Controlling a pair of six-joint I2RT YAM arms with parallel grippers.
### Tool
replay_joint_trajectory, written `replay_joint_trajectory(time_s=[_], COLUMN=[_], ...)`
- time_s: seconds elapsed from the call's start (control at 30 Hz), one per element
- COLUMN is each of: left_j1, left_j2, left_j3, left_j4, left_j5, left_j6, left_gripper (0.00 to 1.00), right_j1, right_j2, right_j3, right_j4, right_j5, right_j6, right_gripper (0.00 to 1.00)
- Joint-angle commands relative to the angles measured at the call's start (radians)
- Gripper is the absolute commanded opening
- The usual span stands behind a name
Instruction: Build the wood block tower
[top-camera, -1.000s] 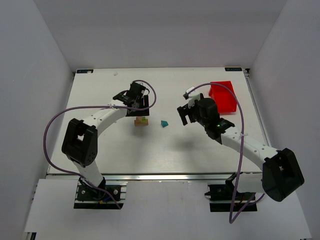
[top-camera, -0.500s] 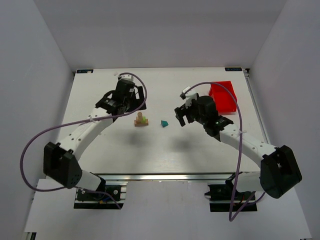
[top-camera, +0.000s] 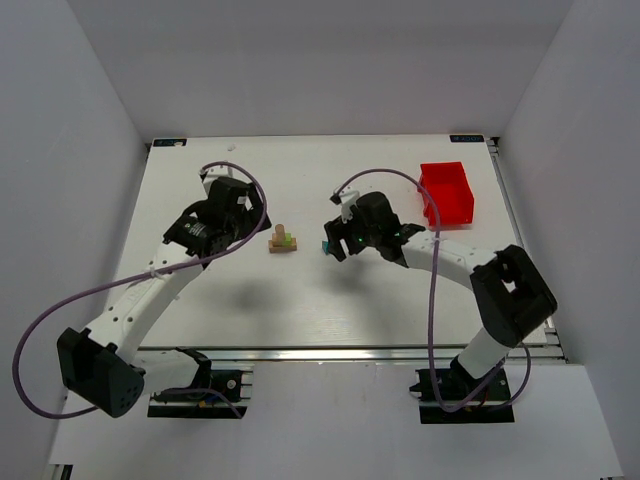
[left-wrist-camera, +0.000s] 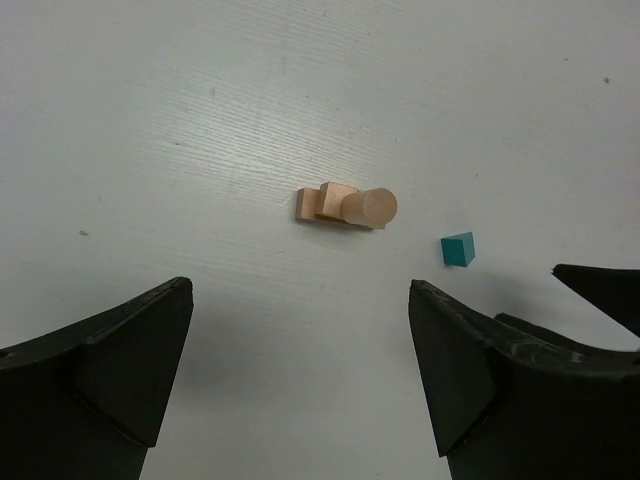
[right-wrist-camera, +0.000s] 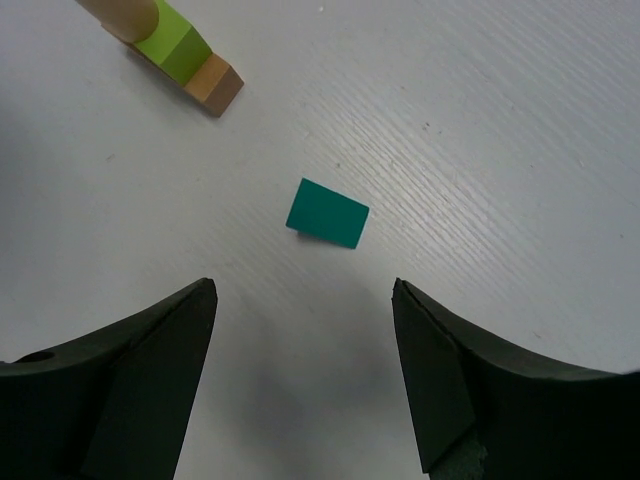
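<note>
The wood block tower (top-camera: 283, 240) stands mid-table: a tan base, a lime-green block (right-wrist-camera: 180, 50) and a tan cylinder (left-wrist-camera: 377, 206) on top. A teal block (right-wrist-camera: 327, 213) lies alone on the table just right of the tower; it also shows in the left wrist view (left-wrist-camera: 458, 249). My right gripper (right-wrist-camera: 305, 290) is open and empty, hovering just short of the teal block, with its jaws on either side of the block's line. In the top view it (top-camera: 337, 241) partly hides the block. My left gripper (left-wrist-camera: 300, 290) is open and empty, left of the tower (top-camera: 236, 214).
A red plastic bin (top-camera: 446, 192) stands at the back right of the white table (top-camera: 300, 300). Purple cables loop over both arms. The right gripper's finger (left-wrist-camera: 600, 290) shows at the right edge of the left wrist view.
My left arm has pulled back to the left, away from the tower. My right arm has moved left, from near the red bin to the teal block.
</note>
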Motion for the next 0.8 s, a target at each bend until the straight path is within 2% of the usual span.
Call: replay_joint_trajectory(time_s=[0.0,0.17,0.3,0.47,0.53,0.6,0.63,0.77], left_j1=[0.001,0.001,0.001,0.001,0.001,0.0,0.0,-0.002], left_j2=[-0.057,-0.081,-0.104,-0.106,-0.107,-0.11,-0.112,-0.118], left_j3=[-0.023,-0.052,-0.077,-0.083,-0.083,-0.083,-0.083,-0.086], left_j4=[-0.004,-0.011,0.011,0.016,0.014,0.014,0.014,0.023], left_j5=[-0.019,-0.024,-0.023,-0.019,-0.019,-0.021,-0.021,-0.019], left_j6=[-0.024,-0.027,-0.022,-0.021,-0.021,-0.022,-0.022,-0.013], left_gripper=[0.98,0.98,0.98,0.98,0.98,0.98,0.98,0.98], right_j1=[0.036,0.071,0.096,0.113,0.118,0.119,0.119,0.119], right_j2=[0.054,0.145,0.213,0.268,0.288,0.305,0.309,0.314], right_j3=[0.102,0.178,0.215,0.254,0.258,0.261,0.264,0.273], right_j4=[0.009,-0.023,-0.043,-0.095,-0.098,-0.092,-0.094,-0.089], right_j5=[0.061,0.169,0.231,0.29,0.304,0.311,0.313,0.307], right_j6=[0.044,0.071,0.081,0.09,0.091,0.099,0.11,0.116], right_gripper=[0.76,0.68,0.67,0.52,0.5,0.42,0.35,0.14])
